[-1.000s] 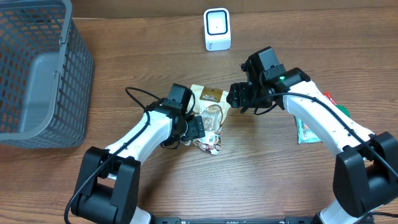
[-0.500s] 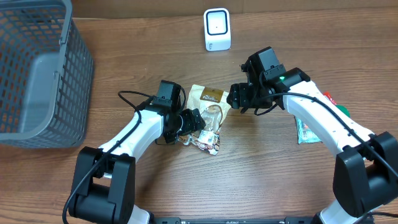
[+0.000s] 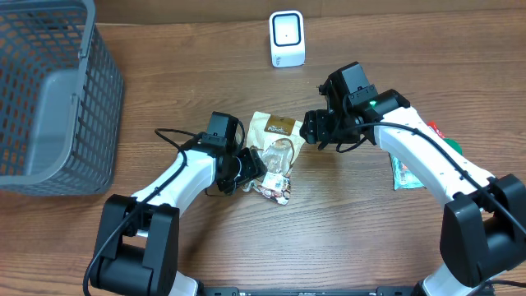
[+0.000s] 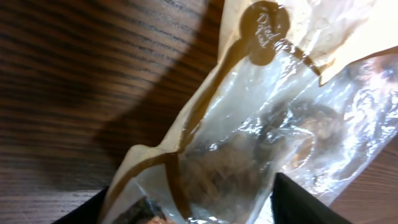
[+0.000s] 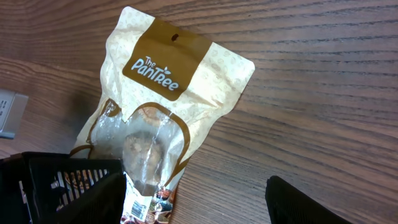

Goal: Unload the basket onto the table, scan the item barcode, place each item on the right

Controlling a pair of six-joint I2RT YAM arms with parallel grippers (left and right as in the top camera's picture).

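We see two robot arms, one snack pouch (image 3: 278, 131), one white scanner (image 3: 287, 38), one grey basket (image 3: 103, 107) and one green packet (image 3: 404, 174) on a wooden table (image 3: 164, 49). The pouch lies flat mid-table, between the arms and well apart from the scanner. Its brown label reads "The PanTree". The left gripper (image 3: 251, 163) has its fingers (image 4: 298, 200) on either side of the pouch's clear window; we cannot tell whether they press it. The right gripper (image 3: 311, 127) hangs just beside the pouch's top edge, spread wide and empty. Since a second ago, the left arm has shifted slightly leftward; the right has not moved.
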